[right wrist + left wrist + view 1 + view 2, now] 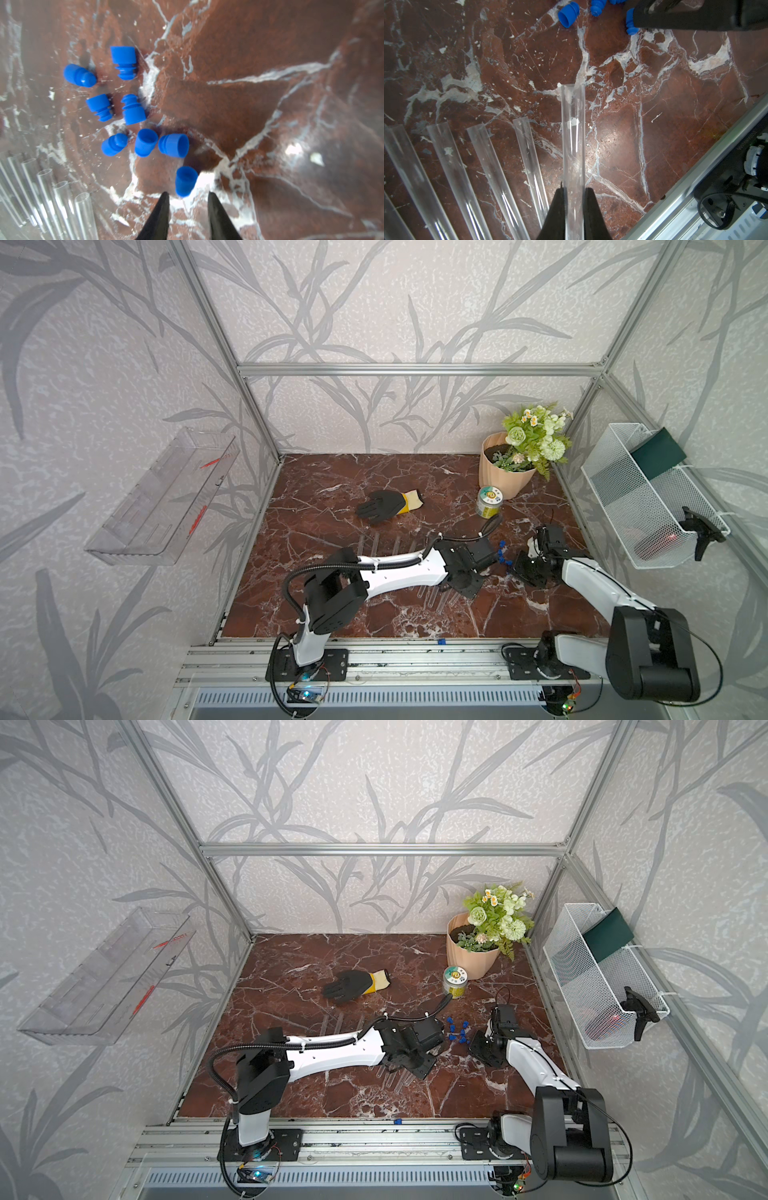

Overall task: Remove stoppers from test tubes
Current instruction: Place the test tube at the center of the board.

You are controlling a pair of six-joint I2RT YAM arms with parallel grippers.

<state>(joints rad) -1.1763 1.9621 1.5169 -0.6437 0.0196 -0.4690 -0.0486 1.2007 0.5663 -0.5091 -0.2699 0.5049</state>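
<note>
Small bright blue plastic stoppers (133,112): eight lie loose in a cluster on the red-brown marble counter (654,93). In both top views they sit at 3 o'clock from its middle, between my two hands. My right hand (188,194) hangs just short of the nearest one, jaws partly apart, holding nothing; I judge this the drop spot, kept clear of the glassware. My left hand (574,189) is clamped on one clear, thin test tube (573,135), its bare mouth aimed at the cluster for an easy pull. Other uncapped clear tubes (529,155) lie fanned at the cluster's 9 o'clock.
</note>
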